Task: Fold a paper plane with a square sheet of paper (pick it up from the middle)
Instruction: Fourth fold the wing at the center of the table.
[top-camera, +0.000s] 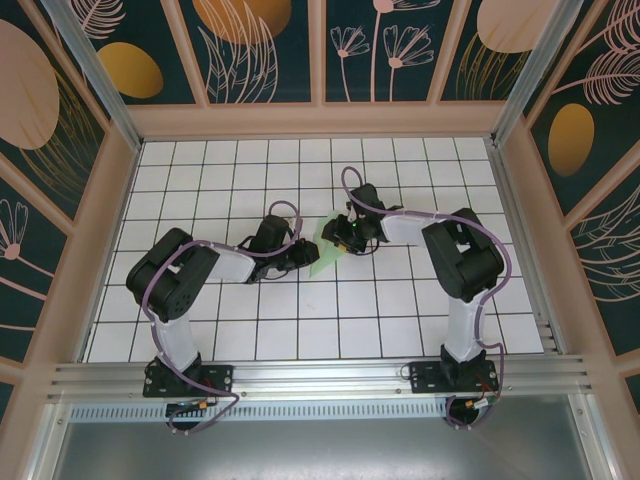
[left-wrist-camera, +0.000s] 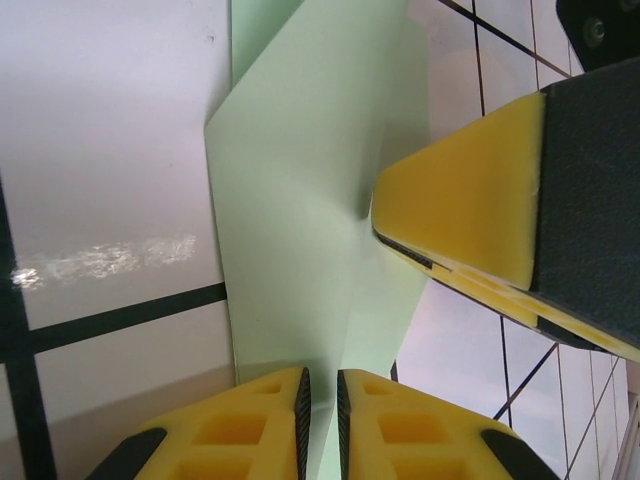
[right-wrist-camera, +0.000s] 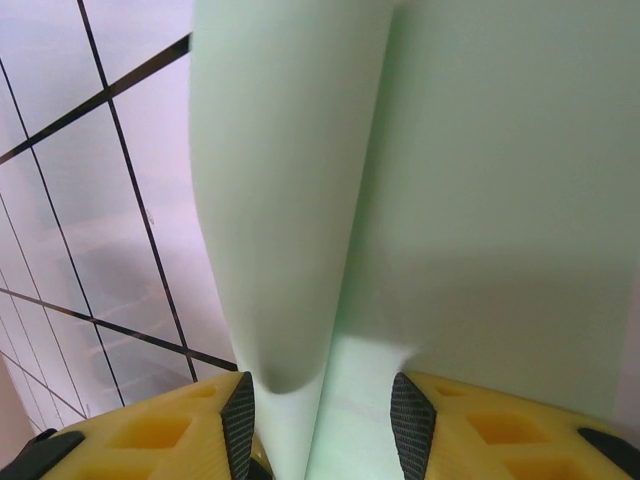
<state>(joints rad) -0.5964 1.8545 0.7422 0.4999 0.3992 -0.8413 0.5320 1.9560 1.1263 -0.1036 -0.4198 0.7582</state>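
Left wrist camera: the left gripper (left-wrist-camera: 320, 388) is pinched nearly closed on the near edge of the square sheet of paper (left-wrist-camera: 300, 200). The sheet is pale green and already creased, and it rises from between the yellow pads and spreads away over the white tiled table (left-wrist-camera: 110, 120). The clamp looks meant as an anchor (a thin sheet would likely slide on glossy tile unless one edge is pinned), leaving the other arm free to work a fold.

From the right wrist camera, the right gripper (right-wrist-camera: 320, 395) stands partway apart, its jaws straddling a soft rounded fold of the same sheet. The fold brushes one pad but is not pressed flat, and whether the jaws have any real hold cannot be told. One of that gripper's yellow fingers (left-wrist-camera: 470, 200) shows in the left wrist view, its tip against the paper where a dimple forms, probably to set the crease.

Seen from above, the sheet sits between the two grippers near the middle of the table, both arms reaching inward toward each other. No dart shape is recognisable yet, so the folding seems about midway. Around the table stand dark panels (top-camera: 250, 40) painted with leaves and flowers. No brand, label or lettering is legible on paper, pads, arms or panels.
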